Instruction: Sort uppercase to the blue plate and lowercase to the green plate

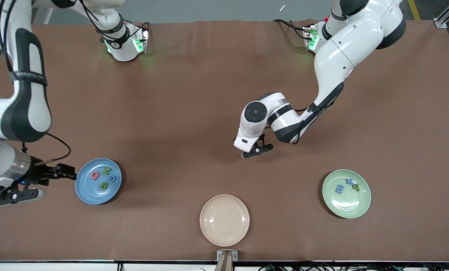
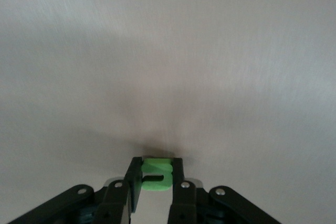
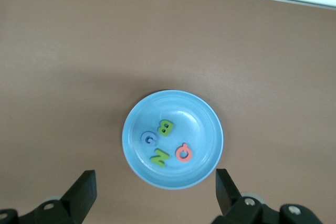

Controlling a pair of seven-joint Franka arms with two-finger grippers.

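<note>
My left gripper (image 1: 257, 150) is low over the middle of the table, shut on a green lowercase letter (image 2: 157, 174) that looks like a u; the hand hides it in the front view. Three lowercase letters, a blue m (image 1: 339, 189), a blue x (image 1: 349, 181) and a green q-like piece (image 1: 356, 186), lie in the green plate (image 1: 348, 207). The blue plate (image 1: 89, 194) holds the uppercase pink Q (image 3: 184, 153), green N (image 3: 158, 156), blue G (image 3: 149, 139) and green B (image 3: 166, 127). My right gripper (image 1: 55, 183) is open beside the blue plate with nothing between its fingers.
A cream plate (image 1: 224, 220) with nothing in it sits near the front edge of the table, between the two coloured plates. The brown tabletop (image 1: 194, 94) stretches bare toward the arms' bases.
</note>
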